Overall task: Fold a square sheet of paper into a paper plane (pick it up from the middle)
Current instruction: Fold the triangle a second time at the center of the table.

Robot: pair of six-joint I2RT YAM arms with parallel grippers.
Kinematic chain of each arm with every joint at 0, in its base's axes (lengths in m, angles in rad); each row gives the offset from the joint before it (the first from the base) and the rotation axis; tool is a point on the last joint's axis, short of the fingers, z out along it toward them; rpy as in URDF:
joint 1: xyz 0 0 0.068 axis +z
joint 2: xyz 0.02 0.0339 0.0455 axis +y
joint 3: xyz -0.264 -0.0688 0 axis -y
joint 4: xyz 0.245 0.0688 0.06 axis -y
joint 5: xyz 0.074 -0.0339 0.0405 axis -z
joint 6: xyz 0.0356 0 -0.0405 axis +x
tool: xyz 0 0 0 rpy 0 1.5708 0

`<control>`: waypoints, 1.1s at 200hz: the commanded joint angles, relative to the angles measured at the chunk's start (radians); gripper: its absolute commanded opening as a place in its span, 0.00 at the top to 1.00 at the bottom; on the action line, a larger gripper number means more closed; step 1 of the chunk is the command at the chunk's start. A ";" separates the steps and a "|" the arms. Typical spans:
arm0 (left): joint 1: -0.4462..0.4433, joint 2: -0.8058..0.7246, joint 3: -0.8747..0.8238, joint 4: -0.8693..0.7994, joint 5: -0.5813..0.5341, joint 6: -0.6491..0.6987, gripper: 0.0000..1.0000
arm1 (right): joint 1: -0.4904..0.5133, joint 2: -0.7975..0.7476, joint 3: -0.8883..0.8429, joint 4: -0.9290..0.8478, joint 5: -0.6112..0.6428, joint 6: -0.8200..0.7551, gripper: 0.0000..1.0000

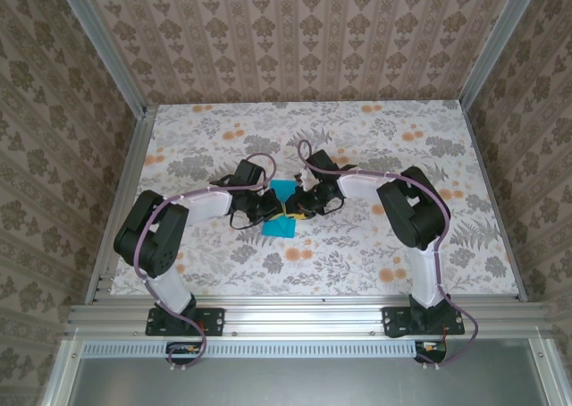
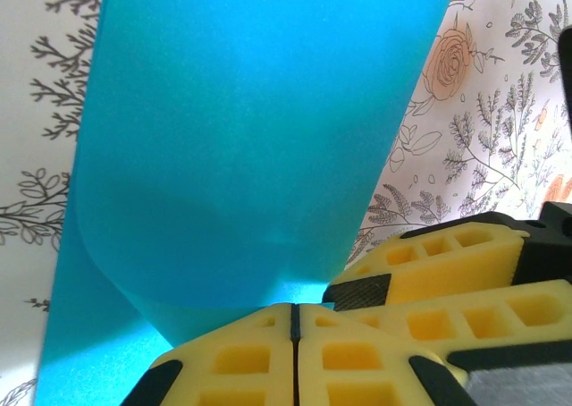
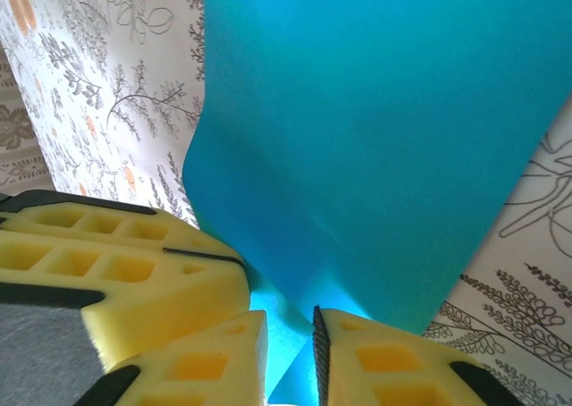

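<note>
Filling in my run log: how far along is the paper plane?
Done: the square sheet of paper sits between the arms, bowed, not flat. In hand: the left gripper is shut on it; the right gripper straddles it, jaws slightly apart. Left: the folding itself; no crisp crease or dart point shows yet.

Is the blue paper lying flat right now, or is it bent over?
Bent over, not flat: the paper curls in a rounded loop above the shut left gripper.

No legible text or labels
</note>
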 commanded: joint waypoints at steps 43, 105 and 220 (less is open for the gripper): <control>0.006 -0.024 0.016 -0.032 -0.010 0.009 0.92 | 0.007 0.017 -0.008 0.016 0.015 0.025 0.93; 0.007 -0.069 0.011 -0.060 -0.031 0.016 0.88 | 0.001 -0.005 -0.010 0.013 0.076 0.029 1.00; 0.006 -0.023 -0.008 -0.058 -0.037 0.023 0.93 | -0.010 -0.033 -0.040 0.061 0.020 0.044 0.87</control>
